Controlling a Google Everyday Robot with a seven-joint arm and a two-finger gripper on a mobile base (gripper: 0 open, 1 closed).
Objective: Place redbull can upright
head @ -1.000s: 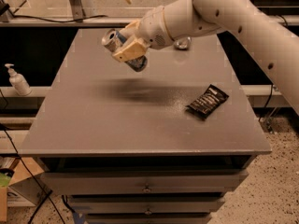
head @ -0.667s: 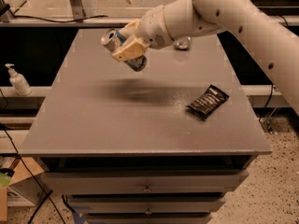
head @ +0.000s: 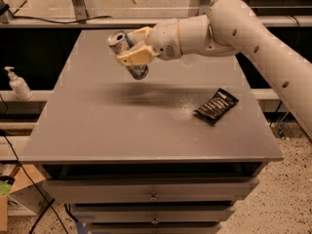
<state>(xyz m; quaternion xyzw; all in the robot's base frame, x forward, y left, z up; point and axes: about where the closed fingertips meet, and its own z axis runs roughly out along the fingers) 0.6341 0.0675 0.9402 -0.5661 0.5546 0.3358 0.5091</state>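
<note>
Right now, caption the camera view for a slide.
Tilted redbull can held by gripper above grey table; black snack packet nearby.

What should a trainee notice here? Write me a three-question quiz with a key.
1. True or false: the redbull can stands upright on the table.
2. The gripper, above the table's far left area, has its jaws: A) open, B) shut on the redbull can, C) shut on nothing.
3. What lies flat on the table's right side?
Key: 1 false, the can is tilted in the air; 2 B; 3 the black snack packet.
</note>
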